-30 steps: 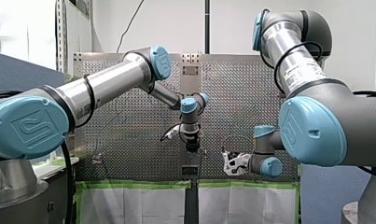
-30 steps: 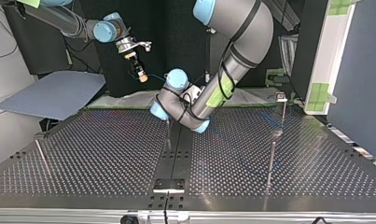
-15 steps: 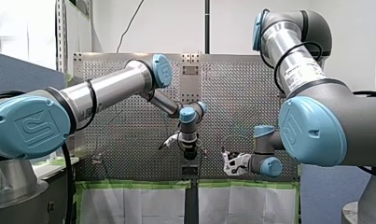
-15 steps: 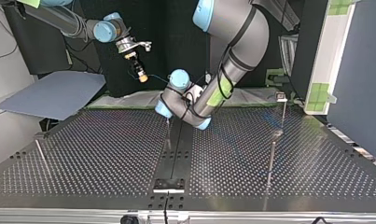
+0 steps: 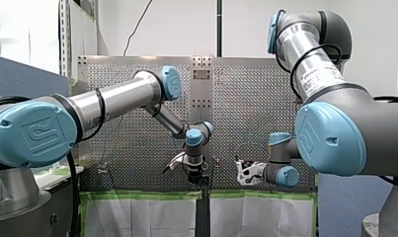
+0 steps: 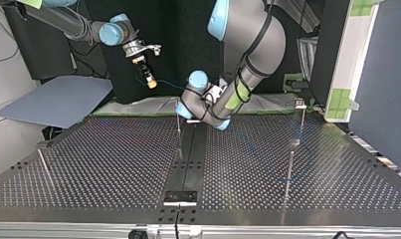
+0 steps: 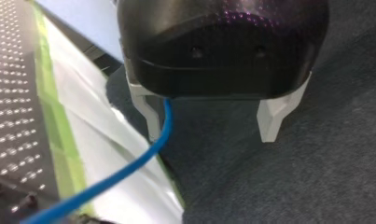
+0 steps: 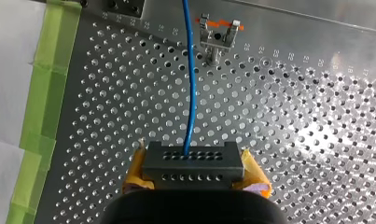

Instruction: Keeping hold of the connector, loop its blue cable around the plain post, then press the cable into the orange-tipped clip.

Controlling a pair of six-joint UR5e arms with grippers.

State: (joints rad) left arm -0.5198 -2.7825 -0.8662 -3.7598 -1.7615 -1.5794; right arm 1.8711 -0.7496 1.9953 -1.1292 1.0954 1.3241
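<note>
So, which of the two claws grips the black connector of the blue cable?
My right claw: its yellow pads clamp the black rectangular connector. My left claw stands open, the blue cable running beside one white finger.

Right wrist view: cable (image 8: 190, 79) blue; connector (image 8: 193, 164) dark grey, two rows of holes; pads (image 8: 135, 169) yellow; clip (image 8: 218, 36) silver, orange tips; counter (image 8: 297, 121) silver, perforated; tape (image 8: 48, 74) green.

Stylised UR emblem embossed on my left arm's blue joint cap (image 5: 36, 136), same emblem on my right arm's joint cap (image 5: 321, 140), small print on its silver tube (image 5: 317, 79) unreadable, tiny etched row numbers on the counter (image 8: 293, 93) too fine to read.
</note>
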